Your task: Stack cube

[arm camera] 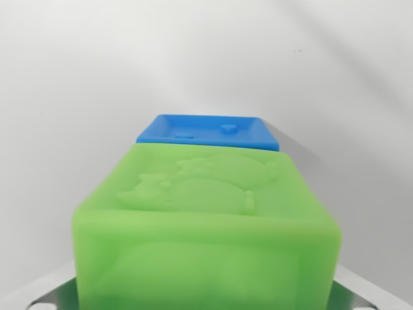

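Green cube (206, 226) fills the lower half of my wrist view, a translucent, soft-looking block with a raised animal relief on its upper face, sitting right up against the gripper, whose metal parts I glimpse only at the bottom corners. Just beyond its far edge I see a blue cube (208, 132), a flat square top with small raised marks, on the white surface (97, 77). Whether the fingers pinch the green block I cannot tell.
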Tool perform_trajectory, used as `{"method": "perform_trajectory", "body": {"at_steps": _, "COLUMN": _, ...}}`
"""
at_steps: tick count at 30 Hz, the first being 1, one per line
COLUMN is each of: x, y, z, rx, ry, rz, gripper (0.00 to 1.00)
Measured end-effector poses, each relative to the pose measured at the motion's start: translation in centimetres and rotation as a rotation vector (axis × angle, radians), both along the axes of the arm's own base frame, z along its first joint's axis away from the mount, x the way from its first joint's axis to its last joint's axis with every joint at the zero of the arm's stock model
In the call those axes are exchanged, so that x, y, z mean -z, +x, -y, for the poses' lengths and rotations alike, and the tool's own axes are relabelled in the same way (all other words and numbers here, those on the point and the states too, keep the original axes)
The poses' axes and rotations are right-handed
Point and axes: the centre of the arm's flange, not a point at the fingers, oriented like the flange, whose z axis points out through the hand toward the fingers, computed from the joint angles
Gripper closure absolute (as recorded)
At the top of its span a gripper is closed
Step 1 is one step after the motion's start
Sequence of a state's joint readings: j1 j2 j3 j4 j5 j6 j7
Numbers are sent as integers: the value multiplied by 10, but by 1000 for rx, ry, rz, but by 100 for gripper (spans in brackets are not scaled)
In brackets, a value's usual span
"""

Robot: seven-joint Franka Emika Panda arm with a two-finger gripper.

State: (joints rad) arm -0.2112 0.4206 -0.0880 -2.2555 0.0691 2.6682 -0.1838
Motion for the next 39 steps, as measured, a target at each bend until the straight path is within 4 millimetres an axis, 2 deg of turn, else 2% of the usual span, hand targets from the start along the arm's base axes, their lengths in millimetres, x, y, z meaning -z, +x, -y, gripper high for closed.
{"method": "perform_trajectory", "body": {"at_steps": 10, "x": 6, "y": 0, "z": 0, "rx": 0, "ry": 0, "rz": 0, "gripper": 100}}
{"method": "perform_trajectory", "body": {"at_steps": 11, "x": 6, "y": 0, "z": 0, "rx": 0, "ry": 0, "rz": 1, "gripper": 0}}
{"method": "perform_trajectory", "body": {"at_steps": 39, "x": 6, "y": 0, "z": 0, "rx": 0, "ry": 0, "rz": 1, "gripper": 0}}
